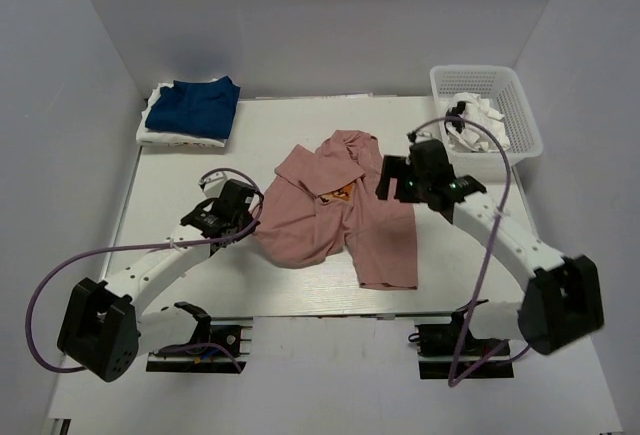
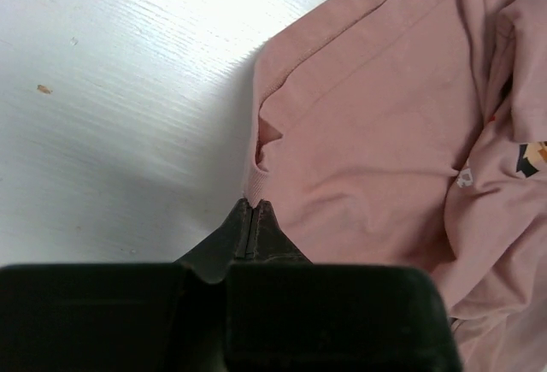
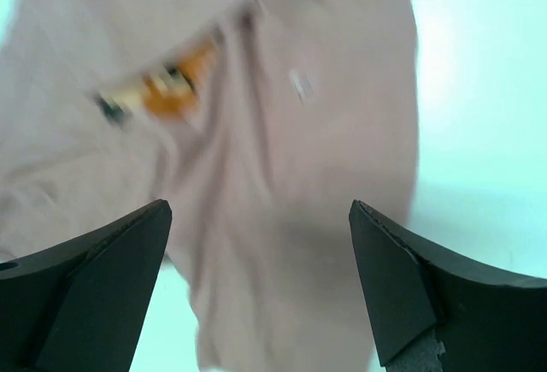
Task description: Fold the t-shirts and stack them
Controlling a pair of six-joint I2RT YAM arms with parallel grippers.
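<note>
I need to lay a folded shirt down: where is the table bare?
Bare: the far strip between the navy shirt and the basket; the left side between that shirt and the left gripper. Crowded: the middle, under the pink shirt.

My white counter (image 1: 270, 120) carries the dusty-pink t-shirt (image 1: 320, 225), crumpled at its middle; a white t-shirt (image 1: 160, 136) under a navy t-shirt (image 1: 195, 105) lies far left. A white basket (image 1: 524, 115) stands far right.
</note>
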